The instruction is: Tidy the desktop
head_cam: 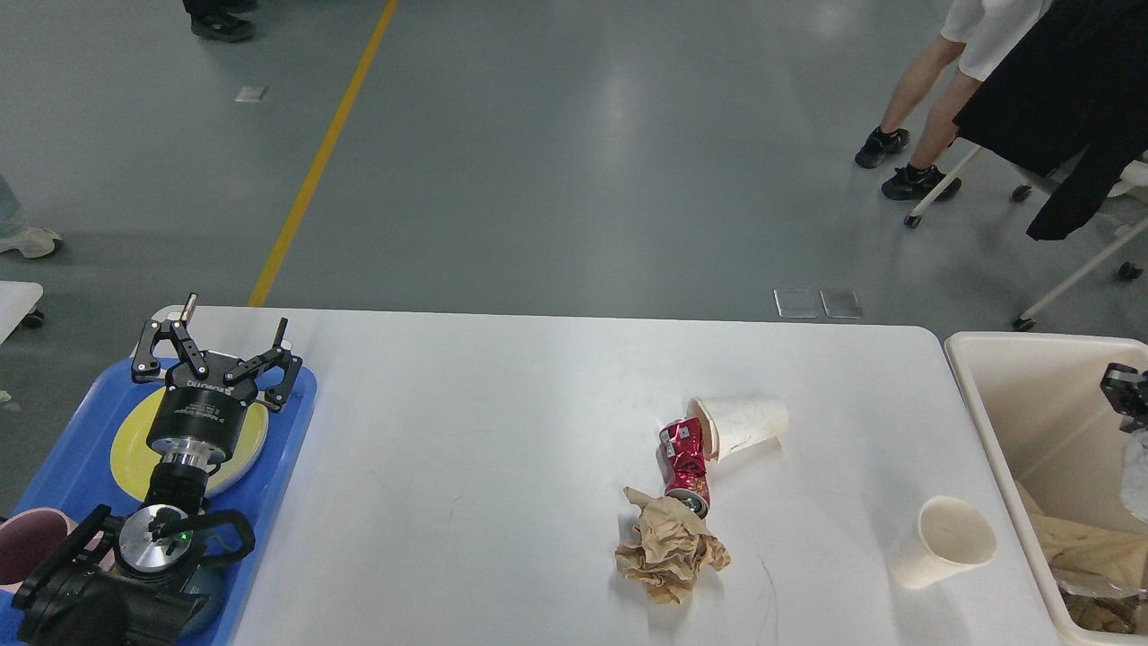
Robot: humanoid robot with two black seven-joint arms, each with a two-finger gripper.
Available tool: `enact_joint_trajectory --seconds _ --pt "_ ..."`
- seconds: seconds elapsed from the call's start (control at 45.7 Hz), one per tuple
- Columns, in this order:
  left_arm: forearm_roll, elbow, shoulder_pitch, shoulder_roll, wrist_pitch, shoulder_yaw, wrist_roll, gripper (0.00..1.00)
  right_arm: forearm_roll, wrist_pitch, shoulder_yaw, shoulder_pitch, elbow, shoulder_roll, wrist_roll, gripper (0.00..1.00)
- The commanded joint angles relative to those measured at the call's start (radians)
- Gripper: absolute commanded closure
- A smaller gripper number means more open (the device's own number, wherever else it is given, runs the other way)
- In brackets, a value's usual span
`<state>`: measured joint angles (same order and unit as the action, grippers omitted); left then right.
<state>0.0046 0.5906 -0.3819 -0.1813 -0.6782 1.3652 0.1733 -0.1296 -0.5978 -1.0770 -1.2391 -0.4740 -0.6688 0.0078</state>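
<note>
Left claw [218, 345]: fingers spread, grasping nothing, above blue tray [278, 467]. Bench [493, 431]: spreads rightward from it. Right claw [1126, 393]: at frame edge over bin [995, 395], grip undeterminable.

White desktop [502, 431], red crushed can [685, 453], brown crumpled paper [668, 552], blue tray [273, 449], yellow plate [126, 449].

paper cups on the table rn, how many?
2. One paper cup lies on its side mid-table, mouth against the crushed red can. The other paper cup stands upright near the bin. None seems hidden.
</note>
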Motion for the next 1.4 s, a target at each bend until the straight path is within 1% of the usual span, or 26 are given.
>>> enact_joint_trajectory --seconds 0.0,0.066,0.131,0.263,0.35,0.46,0.613,0.941,0.963,0.985,1.029,1.073,1.095,1.16,1.379 --pt "0.0 0.002 0.0 0.0 0.0 0.0 0.0 0.03 0.002 0.013 0.153 0.236 0.239 0.043 0.004 1.0" --pt "0.0 0.002 0.0 0.0 0.0 0.0 0.0 0.03 0.004 0.058 0.212 0.34 0.325 0.096 0.006 1.0" --pt "0.0 0.0 0.0 0.0 0.002 0.0 0.0 0.03 0.005 0.143 0.262 0.42 0.373 0.13 0.006 1.0" --pt "0.0 0.0 0.0 0.0 0.0 0.0 0.0 0.03 0.005 0.389 0.33 0.526 0.373 0.189 0.007 1.0" --pt "0.0 0.0 0.0 0.0 0.0 0.0 0.0 0.03 0.005 0.499 0.342 0.589 0.376 0.219 0.007 1.0" --pt "0.0 0.0 0.0 -0.001 0.002 0.0 0.0 0.03 0.005 0.532 0.344 0.606 0.379 0.236 0.007 1.0" --pt "0.0 0.0 0.0 0.0 0.0 0.0 0.0 0.03 0.005 0.538 0.344 0.627 0.38 0.258 0.007 1.0" --pt "0.0 0.001 0.0 0.0 0.002 0.0 0.0 0.03 0.005 0.55 0.344 0.63 0.382 0.259 0.006 0.99" --pt "0.0 0.0 0.0 -0.001 0.002 0.0 0.0 0.03 0.005 0.552 0.344 0.63 0.382 0.259 0.006 0.84" --pt "0.0 0.0 0.0 0.0 0.002 0.0 0.0 0.03 0.005 0.559 0.344 0.63 0.382 0.259 0.006 0.64" --pt "0.0 0.0 0.0 0.0 0.002 0.0 0.0 0.03 0.007 0.582 0.344 0.63 0.383 0.259 0.006 0.28" --pt "0.0 0.0 0.0 -0.001 0.002 0.0 0.0 0.03 0.007 0.625 0.347 0.63 0.382 0.259 0.006 0.02" --pt "0.0 0.0 0.0 0.0 0.002 0.0 0.0 0.03 0.008 0.641 0.35 0.63 0.382 0.259 0.006 0.0" --pt "0.0 0.0 0.0 0.0 0.002 0.0 0.0 0.03 0.008 0.659 0.356 0.63 0.38 0.259 0.006 0.0" --pt "0.0 0.0 0.0 0.0 0.002 0.0 0.0 0.03 0.008 0.661 0.356 0.629 0.38 0.255 0.006 0.0"
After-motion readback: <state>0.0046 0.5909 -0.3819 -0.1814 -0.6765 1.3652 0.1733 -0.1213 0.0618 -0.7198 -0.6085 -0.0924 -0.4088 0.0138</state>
